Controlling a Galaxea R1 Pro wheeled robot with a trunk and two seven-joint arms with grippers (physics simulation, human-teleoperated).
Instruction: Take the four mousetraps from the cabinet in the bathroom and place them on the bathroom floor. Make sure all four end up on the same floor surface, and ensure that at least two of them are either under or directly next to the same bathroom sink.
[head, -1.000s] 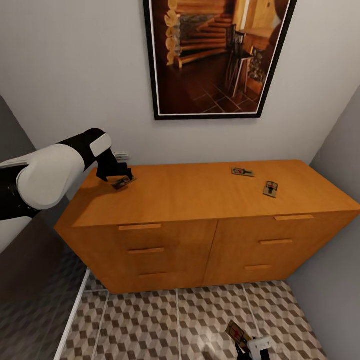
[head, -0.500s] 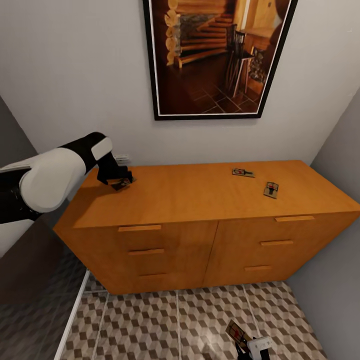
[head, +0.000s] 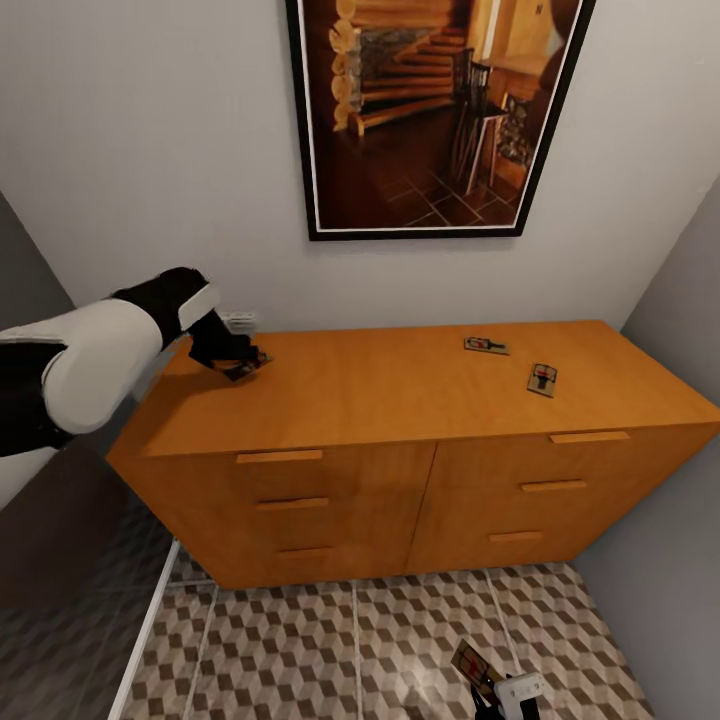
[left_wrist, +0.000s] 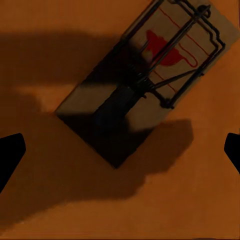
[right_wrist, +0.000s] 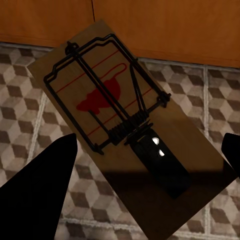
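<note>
On the left end of the orange-brown cabinet (head: 400, 400) lies a tan mousetrap (head: 246, 368) (left_wrist: 145, 80) with black wire and a red spot. My left gripper (head: 232, 356) (left_wrist: 120, 150) hovers just over it, open, fingers wide apart on either side. Two more mousetraps (head: 485, 345) (head: 541, 378) rest flat on the cabinet's right half. Low over the bathroom floor (head: 330, 650) in front of the cabinet, my right gripper (head: 497, 697) (right_wrist: 150, 145) is shut on another mousetrap (head: 471, 664) (right_wrist: 115, 110), which is held tilted above the tiles.
A large framed picture (head: 430, 110) hangs on the wall above the cabinet. Grey walls close in at both sides, and a white strip (head: 145, 635) edges the patterned tiles on the left. Drawer handles (head: 280, 454) stick out from the cabinet front.
My left arm has drawn slightly back toward the cabinet's left rear corner and lowered over the trap. The traps and the right gripper have not moved.
</note>
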